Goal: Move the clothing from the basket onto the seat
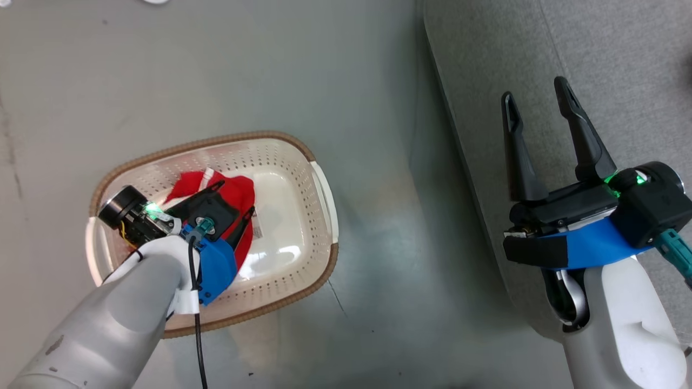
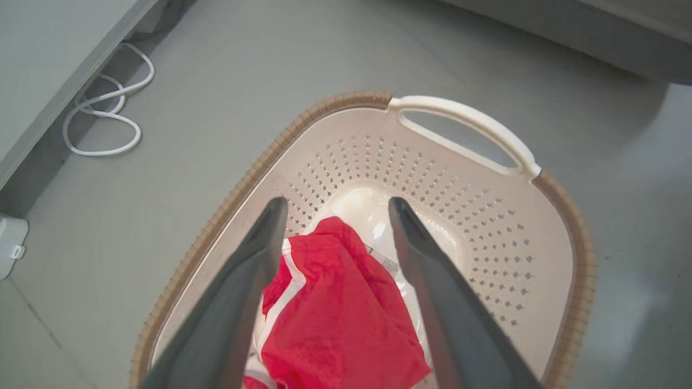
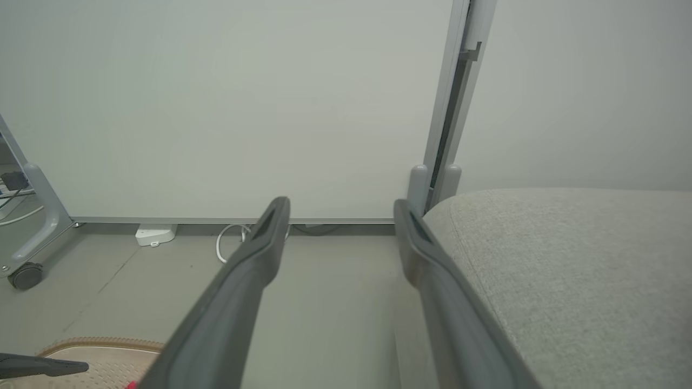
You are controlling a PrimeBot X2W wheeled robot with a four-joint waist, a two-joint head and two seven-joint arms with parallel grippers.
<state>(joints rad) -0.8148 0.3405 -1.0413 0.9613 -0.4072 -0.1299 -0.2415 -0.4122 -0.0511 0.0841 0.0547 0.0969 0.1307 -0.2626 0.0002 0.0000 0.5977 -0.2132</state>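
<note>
The cream basket point(image 1: 254, 135) with a brown rim stands on the grey floor. In its left half lies the clothing point(image 1: 186, 187), a crumpled red garment with white trim. My left gripper point(image 1: 237, 195) reaches down into the basket and is open, with one finger on each side of the clothing point(image 2: 335, 302); nothing is gripped. Whether the fingertips touch the fabric I cannot tell. My right gripper point(image 1: 534, 91) hovers open and empty over the left edge of the grey seat point(image 1: 600, 54). In the right wrist view the right gripper point(image 3: 339, 204) points at the wall, with the seat point(image 3: 567, 259) at right.
A paper label point(image 2: 385, 263) lies on the basket's bare bottom. The basket's white handle point(image 2: 465, 121) faces the seat side. A white cable point(image 2: 102, 119) lies by the wall base. A white box point(image 3: 155, 233) and a wheeled frame leg point(image 3: 32, 237) stand near the wall.
</note>
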